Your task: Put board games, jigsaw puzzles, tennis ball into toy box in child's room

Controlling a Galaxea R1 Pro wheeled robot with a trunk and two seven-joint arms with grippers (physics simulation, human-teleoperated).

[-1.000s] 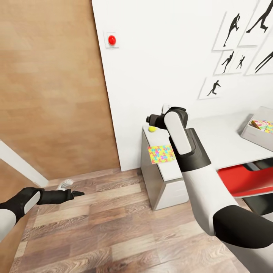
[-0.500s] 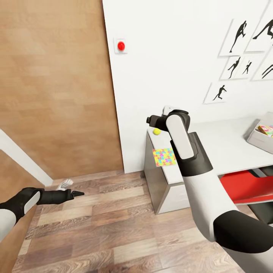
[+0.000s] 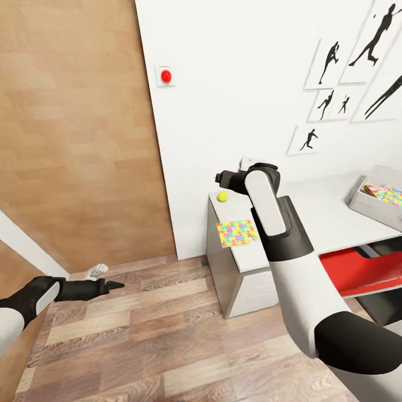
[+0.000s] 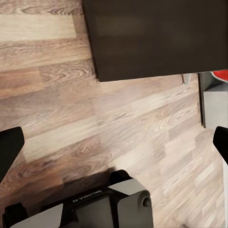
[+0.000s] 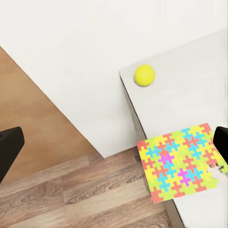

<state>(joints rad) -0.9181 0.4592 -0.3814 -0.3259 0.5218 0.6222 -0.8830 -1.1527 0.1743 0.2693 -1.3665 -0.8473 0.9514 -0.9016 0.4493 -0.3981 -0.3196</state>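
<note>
A yellow tennis ball (image 3: 223,196) (image 5: 144,75) lies at the left end of the pale grey table (image 3: 329,215), near the wall. A jigsaw puzzle (image 3: 237,233) (image 5: 183,162) lies flat a little nearer, by the table's front-left corner. My right gripper (image 3: 226,179) (image 5: 115,149) hovers above the ball and the table's end, open and empty. At the table's right end stands the grey toy box (image 3: 373,207) with colourful printed things inside. My left gripper (image 3: 113,285) (image 4: 114,145) hangs open and empty over the wood floor, far left of the table.
A wooden door (image 3: 78,139) fills the left. The white wall carries a red button (image 3: 165,75) and silhouette pictures (image 3: 335,67). A red shape (image 3: 357,271) sits under the table. A small white part of my left arm shows near the gripper.
The whole view swung left, then back right, showing more of the toy box. Both arms keep the same pose. The ball and the puzzle lie where they were.
</note>
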